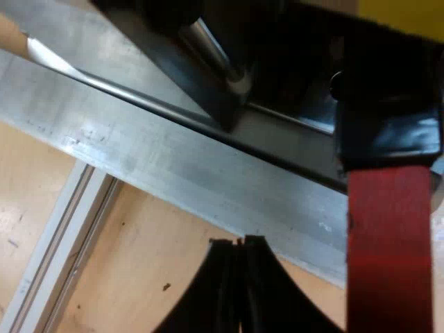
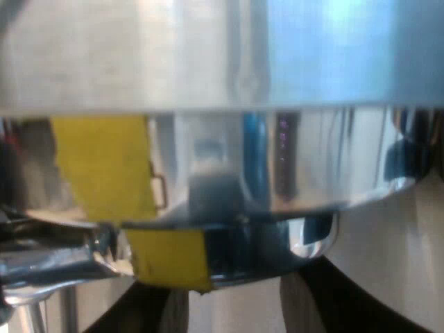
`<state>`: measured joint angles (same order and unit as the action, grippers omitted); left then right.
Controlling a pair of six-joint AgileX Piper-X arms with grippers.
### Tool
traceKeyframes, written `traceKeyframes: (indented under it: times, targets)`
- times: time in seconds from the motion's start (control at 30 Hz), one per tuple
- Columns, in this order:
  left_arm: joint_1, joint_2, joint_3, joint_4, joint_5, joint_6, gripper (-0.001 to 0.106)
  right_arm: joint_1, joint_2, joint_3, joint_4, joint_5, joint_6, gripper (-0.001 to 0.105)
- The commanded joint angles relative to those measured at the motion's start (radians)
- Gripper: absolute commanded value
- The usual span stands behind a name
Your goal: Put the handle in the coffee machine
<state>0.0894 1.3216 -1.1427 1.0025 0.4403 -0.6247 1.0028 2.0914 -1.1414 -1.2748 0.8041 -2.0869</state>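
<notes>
The holder's handle is black [image 1: 388, 118] and ends in red [image 1: 388, 257]; it sticks out over the espresso machine's metal base [image 1: 194, 166]. My left gripper [image 1: 237, 244] is shut with nothing in it, low over the wooden table, just short of the base's edge and beside the red end. My right gripper [image 2: 239, 277] sits tight under the holder's shiny round metal head [image 2: 277, 173], which carries yellow tape [image 2: 166, 257]. The head hides how that gripper stands.
A steel tube [image 1: 215, 48] slants down onto a dark block on the machine's base. A pale rail [image 1: 62, 236] runs across the wooden table [image 1: 152, 263] beside the base. Brushed metal of the machine [image 2: 208, 48] lies just above the holder's head.
</notes>
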Motion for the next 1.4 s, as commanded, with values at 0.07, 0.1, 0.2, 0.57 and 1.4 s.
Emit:
traceKeyframes:
  times: [0.07,0.1,0.2,0.57,1.4]
  targets:
    - [-0.005,-0.006,-0.005,0.026,0.02,0.004,0.0,0.004,-0.034,-0.012,-0.083,-0.01,-0.004,0.035]
    - [-0.005,-0.001,-0.005,0.033,0.02,0.004,0.0,0.003,-0.034,-0.012,-0.083,-0.01,-0.004,0.035]
    - [-0.005,0.012,-0.005,0.05,0.02,0.002,0.0,0.003,-0.034,-0.012,-0.083,-0.01,-0.004,0.035]
    - [-0.005,0.02,-0.005,0.163,0.118,-0.007,0.0,0.003,-0.034,-0.012,-0.083,-0.01,-0.004,0.035]
    - [-0.145,0.02,-0.005,0.336,0.23,-0.075,0.0,0.006,-0.04,-0.012,-0.104,0.035,-0.047,0.035]
